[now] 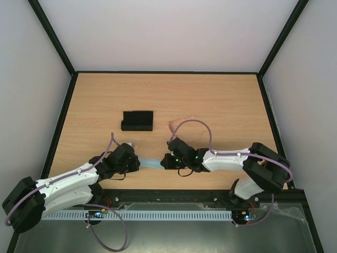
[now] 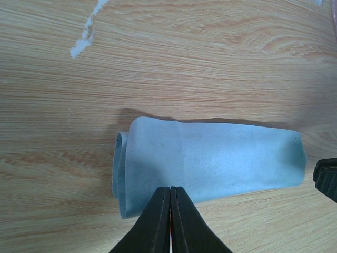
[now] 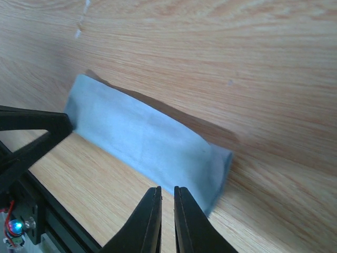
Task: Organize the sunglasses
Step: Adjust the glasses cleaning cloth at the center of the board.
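Observation:
A light blue cloth (image 1: 150, 163) lies folded into a long strip on the wood between my two grippers. My left gripper (image 2: 170, 188) is shut, its tips over the near edge of the cloth (image 2: 210, 163) close to its rolled left end. My right gripper (image 3: 167, 188) stands just short of the cloth's (image 3: 147, 139) near edge, jaws a narrow gap apart with only bare wood between them. The sunglasses (image 1: 175, 125) show only as a faint pinkish shape right of the black case, partly behind the right arm's cable.
A black oblong case (image 1: 137, 120) sits on the table (image 1: 221, 100) behind the left gripper. A purple cable (image 1: 196, 122) loops over the right arm. A black rail (image 1: 174, 194) runs along the near edge. Black frame posts border the sides.

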